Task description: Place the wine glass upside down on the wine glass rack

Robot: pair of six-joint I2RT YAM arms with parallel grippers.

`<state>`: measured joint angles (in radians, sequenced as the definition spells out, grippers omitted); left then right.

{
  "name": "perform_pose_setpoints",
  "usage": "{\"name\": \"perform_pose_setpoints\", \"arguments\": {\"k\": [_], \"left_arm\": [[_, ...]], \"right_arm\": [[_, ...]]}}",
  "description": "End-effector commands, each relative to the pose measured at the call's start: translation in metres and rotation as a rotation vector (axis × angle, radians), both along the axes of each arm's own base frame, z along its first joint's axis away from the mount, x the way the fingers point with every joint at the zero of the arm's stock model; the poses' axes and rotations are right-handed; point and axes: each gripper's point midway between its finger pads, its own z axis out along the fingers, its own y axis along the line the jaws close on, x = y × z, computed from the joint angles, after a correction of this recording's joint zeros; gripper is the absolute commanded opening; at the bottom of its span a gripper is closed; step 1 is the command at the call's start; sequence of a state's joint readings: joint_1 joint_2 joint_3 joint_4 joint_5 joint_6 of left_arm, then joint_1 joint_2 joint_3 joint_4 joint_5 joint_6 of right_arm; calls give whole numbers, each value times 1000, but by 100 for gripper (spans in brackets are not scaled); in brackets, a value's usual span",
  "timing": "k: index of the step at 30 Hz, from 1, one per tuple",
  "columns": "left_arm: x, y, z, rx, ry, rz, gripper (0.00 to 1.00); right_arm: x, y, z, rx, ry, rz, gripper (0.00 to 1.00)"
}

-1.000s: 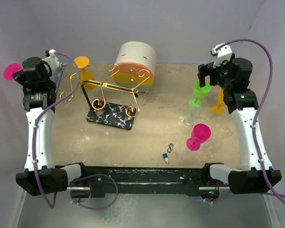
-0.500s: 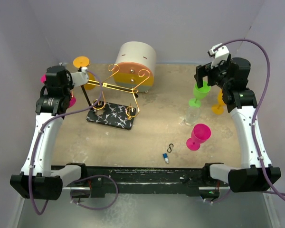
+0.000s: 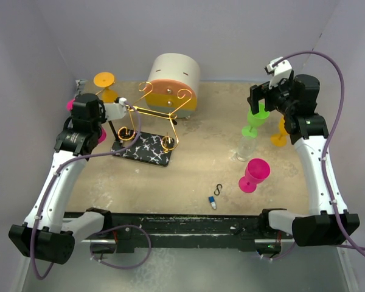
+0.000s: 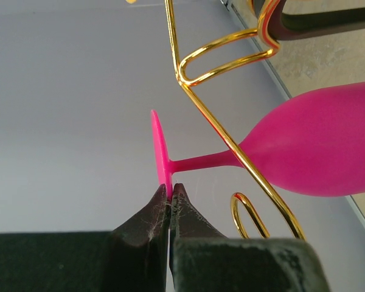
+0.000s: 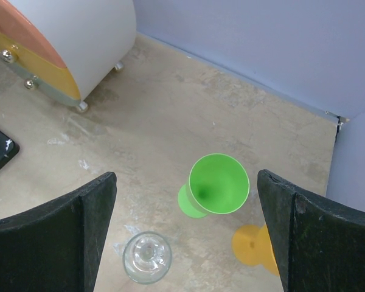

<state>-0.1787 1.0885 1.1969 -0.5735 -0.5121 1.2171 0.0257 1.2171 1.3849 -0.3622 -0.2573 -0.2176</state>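
Jaws on the left pinch the foot of the pink wine glass (image 4: 316, 146), held sideways at nine o'clock of the wine glass rack (image 3: 143, 148), stem crossing a gold arm. Right jaws gape above a green glass (image 5: 218, 184).

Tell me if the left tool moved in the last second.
Yes. The left tool swung right in the top view, closing on the rack.

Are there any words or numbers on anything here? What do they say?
None can be read.
The white marks on the rack's black base are marble veins, not letters.
The little blue and white thing near the front is too small to tell.
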Motion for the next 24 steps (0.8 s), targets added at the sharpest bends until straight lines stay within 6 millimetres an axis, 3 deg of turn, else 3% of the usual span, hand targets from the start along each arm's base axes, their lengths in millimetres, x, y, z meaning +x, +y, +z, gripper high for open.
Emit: {"name": "perform_pose_setpoints", "arguments": {"k": [1, 12, 19, 24], "left_arm": [[1, -9, 31, -23, -103, -26, 0], [-4, -33, 29, -124, -72, -111, 1], [-19, -53, 33, -251, -31, -204, 1], [-24, -49, 29, -223, -5, -194, 2]], "right_arm": [[0, 2, 10, 2, -38, 23, 100], [1, 5, 6, 9, -25, 40, 100], [1, 9, 3, 21, -14, 62, 100], [1, 9, 1, 25, -10, 66, 100]]}}
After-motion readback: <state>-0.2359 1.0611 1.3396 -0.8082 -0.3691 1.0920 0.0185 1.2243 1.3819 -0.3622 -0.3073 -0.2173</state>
